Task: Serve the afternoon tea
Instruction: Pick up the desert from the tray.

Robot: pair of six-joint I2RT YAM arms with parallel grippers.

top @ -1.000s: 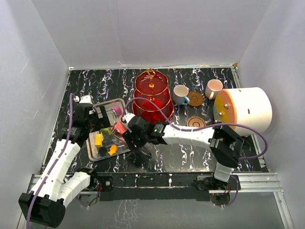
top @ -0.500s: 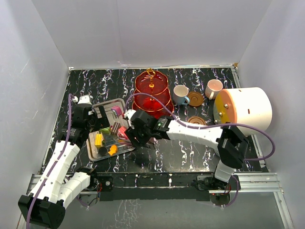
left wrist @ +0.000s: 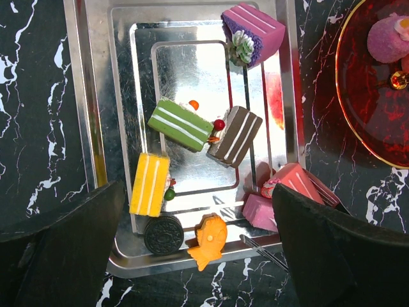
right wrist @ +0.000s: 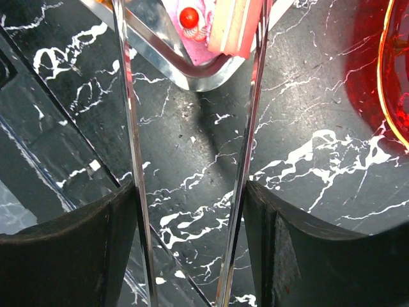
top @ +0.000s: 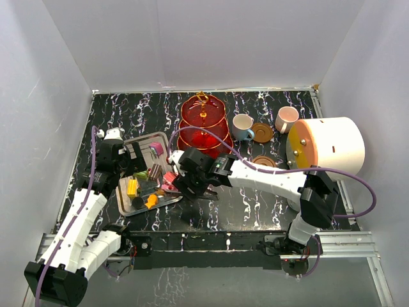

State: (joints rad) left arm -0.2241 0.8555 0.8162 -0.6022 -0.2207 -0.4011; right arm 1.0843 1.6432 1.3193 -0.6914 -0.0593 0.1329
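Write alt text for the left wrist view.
A silver tray holds block sweets, with a pink one at its right rim beside metal tongs. The left gripper's jaws stand open above it; a red stand tier shows top right.

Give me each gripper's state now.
Left gripper: open, holding nothing.
Right gripper: part open around tongs, pink sweet between the blades.

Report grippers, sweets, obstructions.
Left gripper open above rectangular silver metal tray. Right gripper part open around silver metal tongs, tips astride pink cake-slice sweet at tray's corner. Path to translucent red stand looks open.
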